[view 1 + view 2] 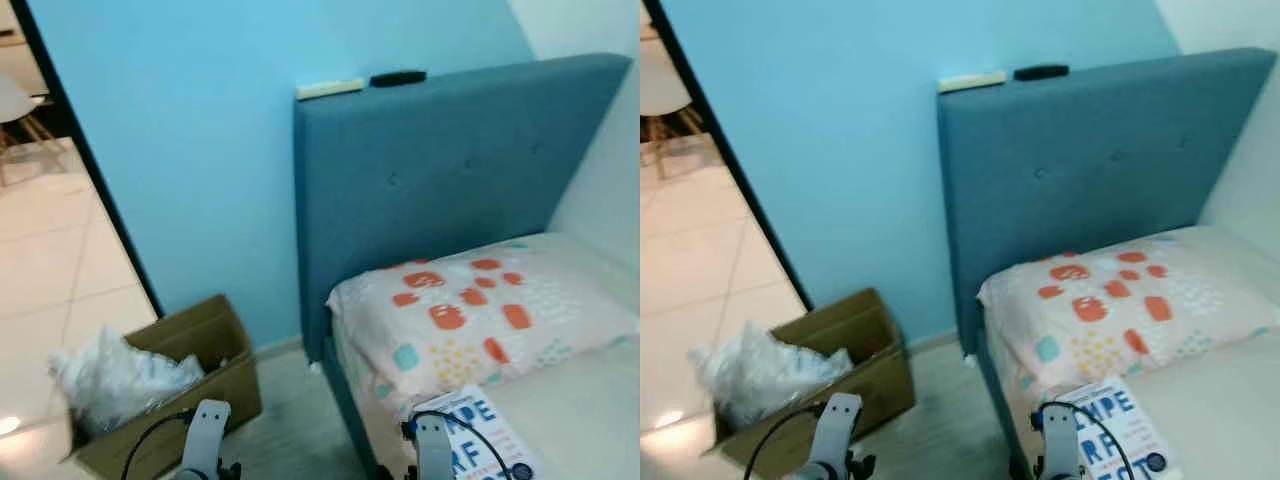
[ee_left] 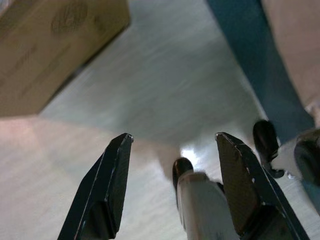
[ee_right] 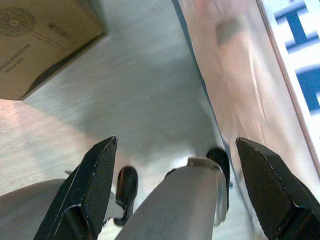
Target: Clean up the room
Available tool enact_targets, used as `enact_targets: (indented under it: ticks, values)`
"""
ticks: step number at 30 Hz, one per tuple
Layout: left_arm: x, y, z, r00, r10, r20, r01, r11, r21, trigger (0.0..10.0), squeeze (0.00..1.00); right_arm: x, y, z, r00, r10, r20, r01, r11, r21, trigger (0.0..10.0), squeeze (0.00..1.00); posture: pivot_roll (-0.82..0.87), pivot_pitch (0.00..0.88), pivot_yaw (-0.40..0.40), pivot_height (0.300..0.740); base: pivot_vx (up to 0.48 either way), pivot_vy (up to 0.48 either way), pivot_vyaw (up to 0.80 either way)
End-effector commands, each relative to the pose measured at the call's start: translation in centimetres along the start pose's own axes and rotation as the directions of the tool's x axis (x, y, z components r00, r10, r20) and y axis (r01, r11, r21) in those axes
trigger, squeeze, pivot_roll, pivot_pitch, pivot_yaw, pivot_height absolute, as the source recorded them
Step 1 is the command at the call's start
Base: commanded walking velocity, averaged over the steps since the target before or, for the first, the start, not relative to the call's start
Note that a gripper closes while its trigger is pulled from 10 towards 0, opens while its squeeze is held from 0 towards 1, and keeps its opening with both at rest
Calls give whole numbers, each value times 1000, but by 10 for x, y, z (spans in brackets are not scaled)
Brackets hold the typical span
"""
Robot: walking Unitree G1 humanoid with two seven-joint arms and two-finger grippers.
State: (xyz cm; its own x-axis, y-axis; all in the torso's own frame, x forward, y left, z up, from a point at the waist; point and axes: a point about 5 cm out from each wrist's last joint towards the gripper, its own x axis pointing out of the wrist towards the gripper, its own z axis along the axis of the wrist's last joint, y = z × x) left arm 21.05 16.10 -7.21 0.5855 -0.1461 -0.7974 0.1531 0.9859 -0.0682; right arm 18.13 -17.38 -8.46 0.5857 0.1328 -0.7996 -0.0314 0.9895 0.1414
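Blue letters on a white cover mark the book (image 1: pixel 1118 430), the most likely thing to tidy. It lies flat on the bed (image 1: pixel 1210 410), at the near edge of the mattress, just in front of the pillow (image 1: pixel 480 315) and close to the side of the bed that faces the floor. I judge it to be a paperback: light, quite stiff when closed, with a smooth cover that can slip. A good place to take it seems the long edge nearest the bed side, where the soft mattress lets one finger press under it; pinching a corner only may let the pages fan open.

Both arms hang low. The left end effector (image 2: pixel 172 185) is released, its two black fingers spread wide above the bare floor with nothing between them. The right end effector (image 3: pixel 175 190) is also spread wide and empty, hanging over the floor just beside the bed side.

On the floor near the head of the bed stands an open cardboard box (image 1: pixel 215 375) with crumpled white plastic (image 1: pixel 115 375) bulging out of it. The floor (image 1: pixel 290 420) is pale and wood-like; through the doorway it becomes glossy light tiles. The wall is light blue, and the padded headboard (image 1: pixel 450 170) is darker blue; on its top edge lie a pale flat object (image 1: pixel 329 89) and a dark one (image 1: pixel 397 78), which I cannot identify.
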Motion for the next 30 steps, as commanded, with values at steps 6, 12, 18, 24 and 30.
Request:
enact_targets:
  ticks: [6, 12, 18, 24, 30]
  values:
    - [-1, -1, -13, 998, 26, -58, -26, 1000, -3, 10000, 0, -6, -7, -25, 994, -60, -91, 61, 998, 7, 10000, 0, -9, 0, -5, 722, -160, 0, 0]
    - [-4, 1, -26, 995, 30, -94, -28, 999, 21, 10000, 0, -7, -5, -32, 990, -69, -125, 70, 998, 1, 10000, 0, -5, 0, -7, 722, -480, 0, 0]
    - [-5, 3, -31, 994, 24, -109, -19, 999, 46, 10000, 0, -7, -2, -35, 988, -65, -142, 63, 998, -23, 10000, 0, 1, 0, -7, 722, -182, 0, 0]
    - [-6, 4, -33, 991, 31, -133, -21, 997, 69, 10000, 0, -7, -1, -36, 986, -68, -151, 64, 997, -35, 10000, 0, 0, 0, -8, 722, -160, 0, 0]
    - [-6, 3, -33, 991, 24, -129, -13, 996, 87, 10000, 0, -7, -2, -37, 985, -73, -157, 67, 997, -40, 10000, 0, -2, 0, -5, 722, -299, 0, 0]
